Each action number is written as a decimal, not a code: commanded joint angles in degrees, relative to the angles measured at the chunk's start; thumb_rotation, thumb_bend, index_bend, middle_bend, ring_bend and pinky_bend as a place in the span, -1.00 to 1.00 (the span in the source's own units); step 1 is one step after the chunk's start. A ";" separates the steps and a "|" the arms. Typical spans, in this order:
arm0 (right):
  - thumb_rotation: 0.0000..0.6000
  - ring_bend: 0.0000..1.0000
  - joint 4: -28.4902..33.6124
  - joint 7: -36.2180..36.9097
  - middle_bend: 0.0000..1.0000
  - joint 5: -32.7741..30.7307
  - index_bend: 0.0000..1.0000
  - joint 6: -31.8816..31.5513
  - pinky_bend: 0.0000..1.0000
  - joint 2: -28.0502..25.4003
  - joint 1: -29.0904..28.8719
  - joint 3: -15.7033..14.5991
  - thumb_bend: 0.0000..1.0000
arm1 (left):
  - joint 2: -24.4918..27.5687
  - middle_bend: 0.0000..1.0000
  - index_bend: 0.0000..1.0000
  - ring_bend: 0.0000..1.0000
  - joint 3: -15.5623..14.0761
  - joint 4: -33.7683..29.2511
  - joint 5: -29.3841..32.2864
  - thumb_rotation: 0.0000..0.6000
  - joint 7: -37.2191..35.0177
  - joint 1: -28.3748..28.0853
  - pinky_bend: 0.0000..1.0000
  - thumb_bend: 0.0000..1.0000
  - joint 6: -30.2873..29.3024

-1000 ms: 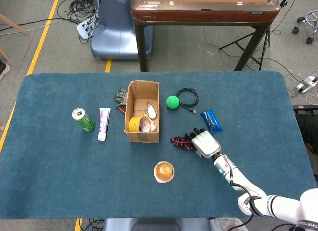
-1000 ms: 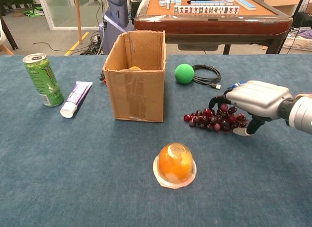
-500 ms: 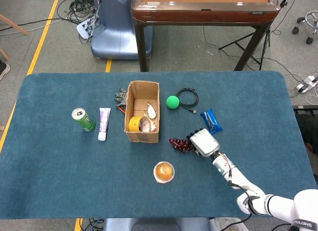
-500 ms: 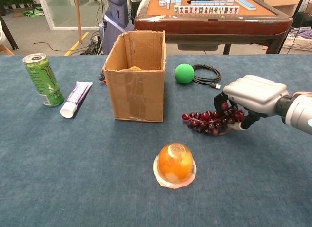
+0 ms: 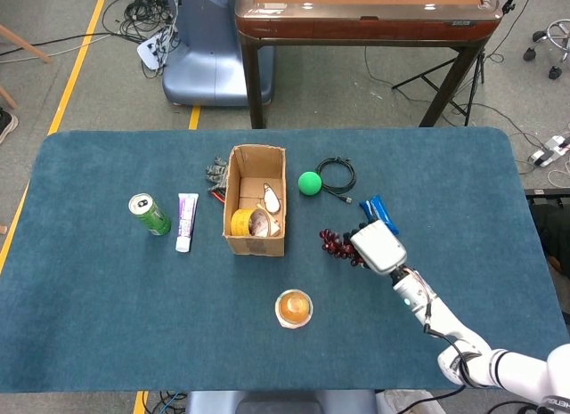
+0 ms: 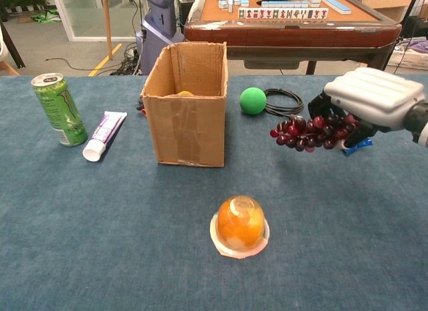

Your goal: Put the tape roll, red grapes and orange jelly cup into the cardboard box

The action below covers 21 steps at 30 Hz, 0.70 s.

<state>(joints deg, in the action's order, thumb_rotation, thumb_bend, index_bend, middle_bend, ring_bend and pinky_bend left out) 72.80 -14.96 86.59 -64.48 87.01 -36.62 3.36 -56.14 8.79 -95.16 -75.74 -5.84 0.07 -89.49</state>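
The white right hand (image 6: 374,100) grasped the bunch of dark red grapes (image 6: 311,132), clear of the blue worktop (image 6: 100,224). Next, I judged, came carrying them left over the open brown cardboard box (image 6: 187,104) and letting go.

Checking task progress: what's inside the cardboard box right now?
In the cardboard box: tape roll, plus a whitish item beside it. Floor under the roll is covered.

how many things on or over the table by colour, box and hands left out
Green: 2, can and ball
Orange/yellow: 2, jelly cup and tape roll
Red: 1, grapes
Blue: 1, wrapped snack
Black: 1, cable
White/purple: 1, tube
Grey: 1, item beside the box
Whitish: 1, item in the box
Total: 10
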 commanded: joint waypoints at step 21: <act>1.00 0.21 14.73 -9.32 0.40 -3.77 0.30 -0.19 0.29 -10.01 -6.38 12.22 -0.19 | -0.17 -0.11 -0.15 -0.32 -0.67 -0.25 -0.53 1.00 2.70 -0.31 0.07 -0.34 0.58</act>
<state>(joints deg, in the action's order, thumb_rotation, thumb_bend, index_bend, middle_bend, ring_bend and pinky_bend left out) 87.42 -22.92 84.10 -66.10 76.59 -41.64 14.68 -56.34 8.18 -95.34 -76.23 -3.27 -0.24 -88.94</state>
